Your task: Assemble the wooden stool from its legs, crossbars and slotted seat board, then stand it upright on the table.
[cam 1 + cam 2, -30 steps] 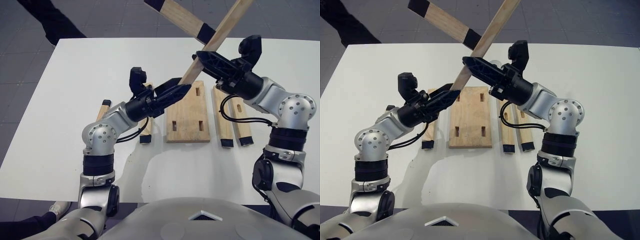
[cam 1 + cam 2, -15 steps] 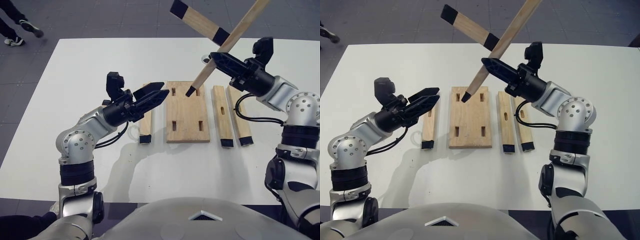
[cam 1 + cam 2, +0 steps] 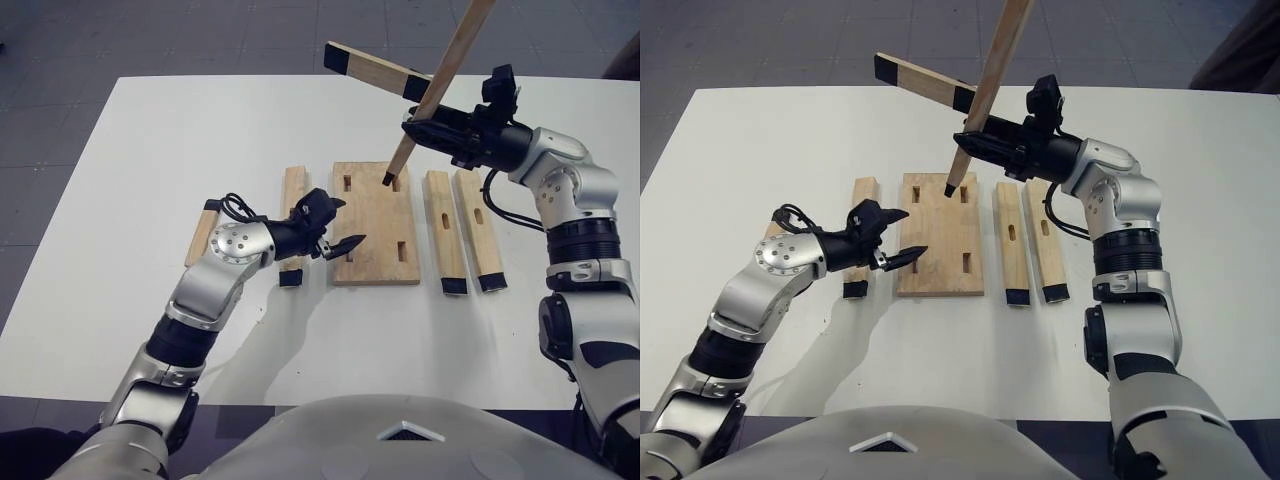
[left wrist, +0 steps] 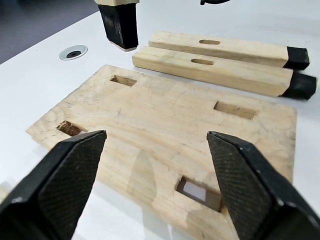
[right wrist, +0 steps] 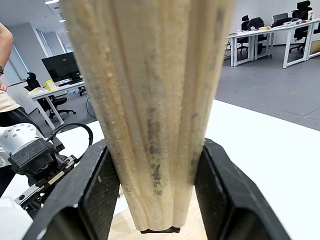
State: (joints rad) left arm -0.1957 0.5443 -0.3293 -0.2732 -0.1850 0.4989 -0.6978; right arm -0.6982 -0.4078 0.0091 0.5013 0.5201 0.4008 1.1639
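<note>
right fingers [image 5: 97, 195]: gripped steep leg [image 3: 455, 55], tip just over seat board's [image 3: 375, 230] far slot [image 4: 122, 80]
left fingers [image 4: 60, 185]: hung open, empty

Left pincer [image 3: 350, 221] gapes low; raised right pincer [image 3: 411, 122] clamps a leg [image 3: 455, 55].

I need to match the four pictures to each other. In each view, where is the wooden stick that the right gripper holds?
Left eye view: stick slants up from the right gripper, right of centre.
Right eye view: stick, upper middle.
Left wrist view: its black tip, above the seat board's far slot.
Right wrist view: stick, centre, close up.
Shared landmark: the seat board under the tip.
</note>
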